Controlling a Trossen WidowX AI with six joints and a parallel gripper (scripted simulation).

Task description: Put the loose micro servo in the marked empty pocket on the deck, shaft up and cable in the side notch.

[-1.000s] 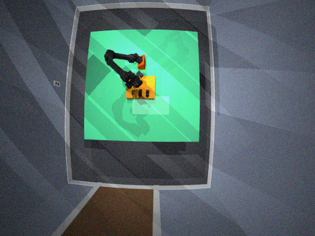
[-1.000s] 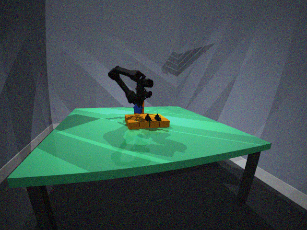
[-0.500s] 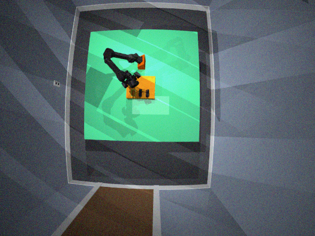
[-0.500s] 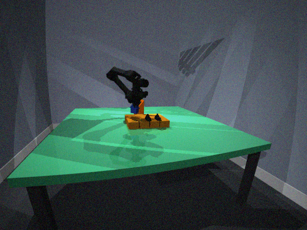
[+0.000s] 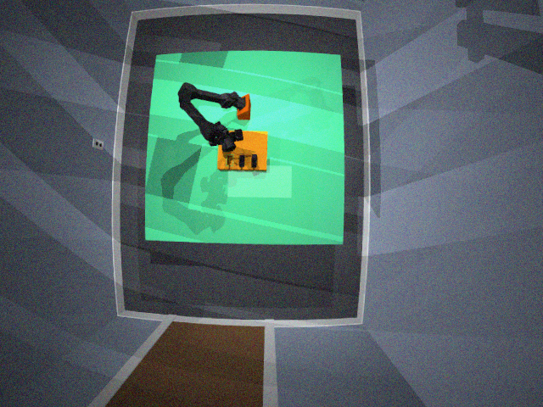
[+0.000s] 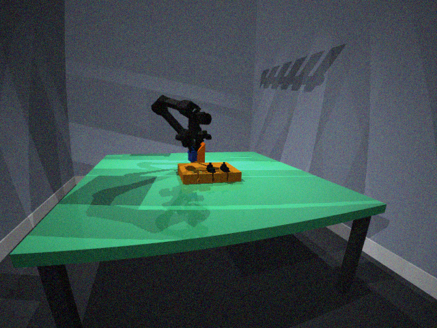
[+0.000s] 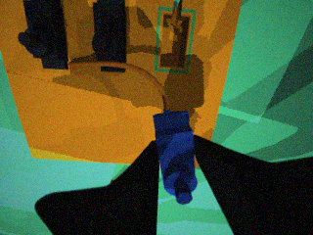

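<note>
Wrist view shows the blue servo [image 7: 174, 147] clamped between the black jaws, held above the near edge of the orange deck [image 7: 73, 117]. Ahead lies the green-outlined pocket [image 7: 175, 41], unfilled, beside two dark seated servos [image 7: 110, 29]. Deck rests on the green bench [image 6: 246, 204].

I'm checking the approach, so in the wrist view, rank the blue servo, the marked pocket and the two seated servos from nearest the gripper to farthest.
1. Blue servo: clamped in the gripper.
2. Marked pocket: straight ahead on the orange deck.
3. Nearer seated servo: left of the pocket.
4. Farther seated servo: leftmost.
</note>
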